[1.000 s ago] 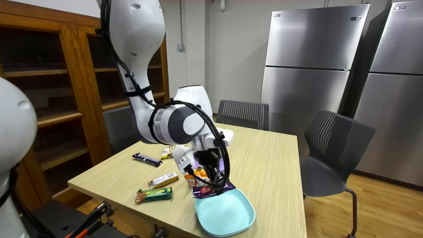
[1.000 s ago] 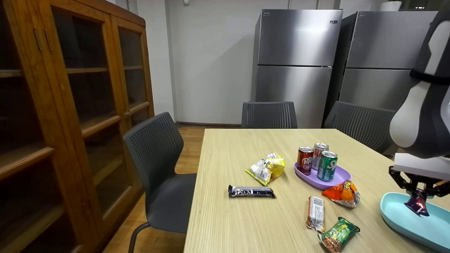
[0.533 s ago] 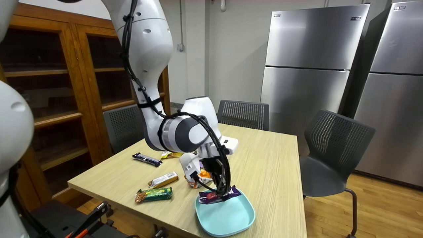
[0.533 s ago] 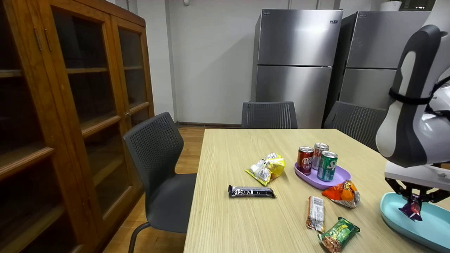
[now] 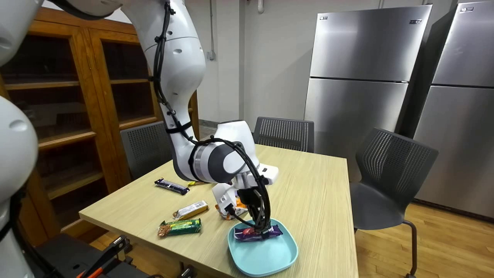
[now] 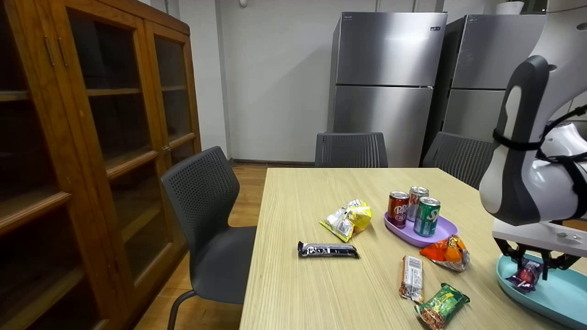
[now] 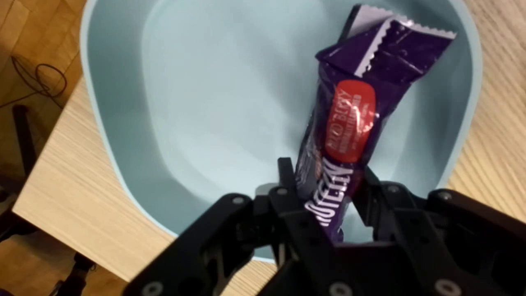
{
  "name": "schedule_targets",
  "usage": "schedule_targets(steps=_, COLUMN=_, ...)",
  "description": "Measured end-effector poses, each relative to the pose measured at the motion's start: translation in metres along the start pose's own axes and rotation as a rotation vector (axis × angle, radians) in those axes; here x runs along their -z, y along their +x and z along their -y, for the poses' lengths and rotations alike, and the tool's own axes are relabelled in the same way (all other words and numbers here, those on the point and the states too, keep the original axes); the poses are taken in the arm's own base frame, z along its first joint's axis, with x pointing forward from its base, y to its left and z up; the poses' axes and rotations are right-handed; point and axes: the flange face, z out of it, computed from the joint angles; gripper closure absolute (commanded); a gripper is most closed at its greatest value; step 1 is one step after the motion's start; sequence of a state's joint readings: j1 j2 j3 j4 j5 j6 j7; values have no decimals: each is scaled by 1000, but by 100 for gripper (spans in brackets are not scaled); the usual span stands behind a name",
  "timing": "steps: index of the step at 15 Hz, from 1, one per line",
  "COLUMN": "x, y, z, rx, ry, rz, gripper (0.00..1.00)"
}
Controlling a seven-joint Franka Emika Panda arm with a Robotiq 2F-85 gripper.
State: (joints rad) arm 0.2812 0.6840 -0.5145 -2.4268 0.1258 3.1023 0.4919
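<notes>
A purple-wrapped bar [image 7: 349, 119] with a red label lies slantwise in a light blue tray [image 7: 213, 94]. My gripper [image 7: 326, 164] is low over the tray, its black fingers parted on either side of the bar's nearer half. A narrow gap shows beside the right finger, while the left one is close against the wrapper; whether it touches I cannot tell. Seen in an exterior view, the bar [image 6: 525, 276] sits between the spread fingers, nearer to one of them. The blue tray [image 5: 266, 256] stands at the table's corner, and the gripper hides the bar's middle there.
A green packet [image 6: 442, 306], an orange-white bar [image 6: 412, 277] and an orange bag [image 6: 447, 253] lie beside the tray. Farther off are a purple plate [image 6: 448, 229] bearing three cans, a yellow bag [image 6: 357, 217] and a dark bar [image 6: 328, 250]. Chairs surround the table.
The arm has come down over the blue tray, carrying the purple bar from above its rim into it. Within the last half second the fingers have spread apart around the bar.
</notes>
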Motion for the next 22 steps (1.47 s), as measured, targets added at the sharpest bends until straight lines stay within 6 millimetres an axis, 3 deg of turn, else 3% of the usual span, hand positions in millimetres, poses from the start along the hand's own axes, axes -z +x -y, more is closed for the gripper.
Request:
schedule_targets(steps=4, x=13, y=5, z=10, rx=43, ry=23, rz=-33, gripper=1)
schedule_targets(steps=7, x=39, y=4, z=20, rx=95, ry=45, rz=-78, gripper=0)
schedule_targets(steps=11, x=77, y=-14, z=37, rx=160, ry=73, rz=-122, gripper=0)
schedule_targets(steps=15, x=111, y=-45, z=63, rx=252, ry=101, rz=-160, gripper=0)
schedule_targets(steps=22, x=157, y=-114, z=132, rx=455, ry=180, rz=-206, gripper=0)
